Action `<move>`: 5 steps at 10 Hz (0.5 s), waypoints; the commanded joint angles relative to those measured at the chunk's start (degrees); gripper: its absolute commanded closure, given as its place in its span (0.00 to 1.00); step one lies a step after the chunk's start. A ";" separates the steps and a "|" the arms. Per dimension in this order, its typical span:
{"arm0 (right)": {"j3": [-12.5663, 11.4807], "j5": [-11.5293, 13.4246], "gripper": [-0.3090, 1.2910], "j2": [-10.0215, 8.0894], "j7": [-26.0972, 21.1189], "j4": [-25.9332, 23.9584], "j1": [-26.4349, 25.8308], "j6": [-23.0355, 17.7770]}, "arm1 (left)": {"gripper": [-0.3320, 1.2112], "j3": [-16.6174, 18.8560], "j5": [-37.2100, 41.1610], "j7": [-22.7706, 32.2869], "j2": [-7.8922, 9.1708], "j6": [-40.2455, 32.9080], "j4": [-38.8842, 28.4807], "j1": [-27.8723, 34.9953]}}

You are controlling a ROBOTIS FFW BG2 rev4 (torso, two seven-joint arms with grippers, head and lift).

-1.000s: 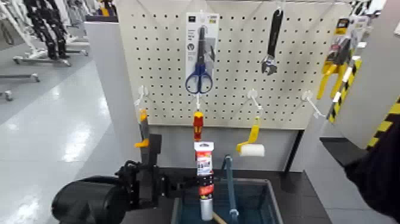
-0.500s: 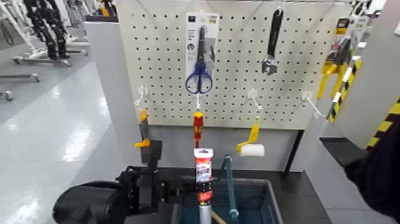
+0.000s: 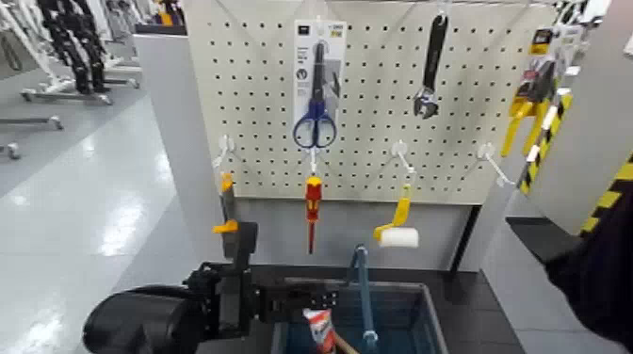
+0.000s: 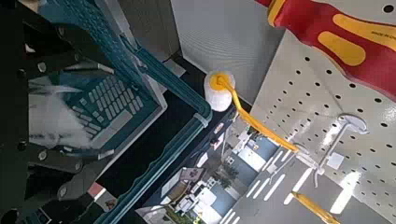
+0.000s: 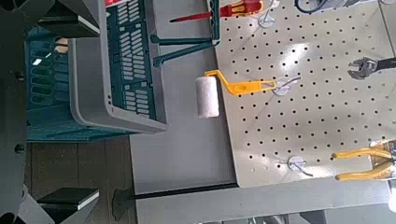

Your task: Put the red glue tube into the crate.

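The red glue tube [image 3: 321, 329] is falling tilted into the crate [image 3: 419, 299], a blue-grey slatted basket with its swing handle [image 3: 362, 287] standing up. My left gripper [image 3: 316, 299] reaches in from the left just above the tube, over the crate's left part, open with nothing in it. In the left wrist view the tube is a white blur [image 4: 54, 117] below the fingers, with the crate's slatted wall [image 4: 121, 65] beside it. My right arm [image 3: 603, 273] waits at the right edge. Its gripper [image 5: 91, 110] is open and faces the crate [image 5: 126, 84] from outside.
A pegboard stands behind the crate. On it hang a red-and-yellow screwdriver [image 3: 313, 202], a paint roller [image 3: 397, 235], blue scissors [image 3: 315, 89], a wrench [image 3: 431, 66] and an orange clamp [image 3: 226, 212]. A yellow-black striped post [image 3: 551, 122] stands at the right.
The left gripper lowered the upright tube toward the crate and then opened. The tube dropped and is still falling tilted into the crate. The right arm has not moved.
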 commanded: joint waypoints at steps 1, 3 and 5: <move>0.00 0.00 0.26 7.47 0.00 0.00 0.00 0.00 | 0.08 0.42 -0.38 -0.06 0.02 -0.31 -0.26 -0.11; 0.00 0.00 0.26 7.47 0.00 -0.09 0.00 0.00 | 0.08 0.33 -0.46 -0.06 -0.07 -0.40 -0.43 -0.11; 0.00 0.00 0.26 7.47 -0.08 -0.09 0.00 -0.17 | 0.08 0.51 -1.17 0.03 -0.07 -0.75 -1.31 -0.02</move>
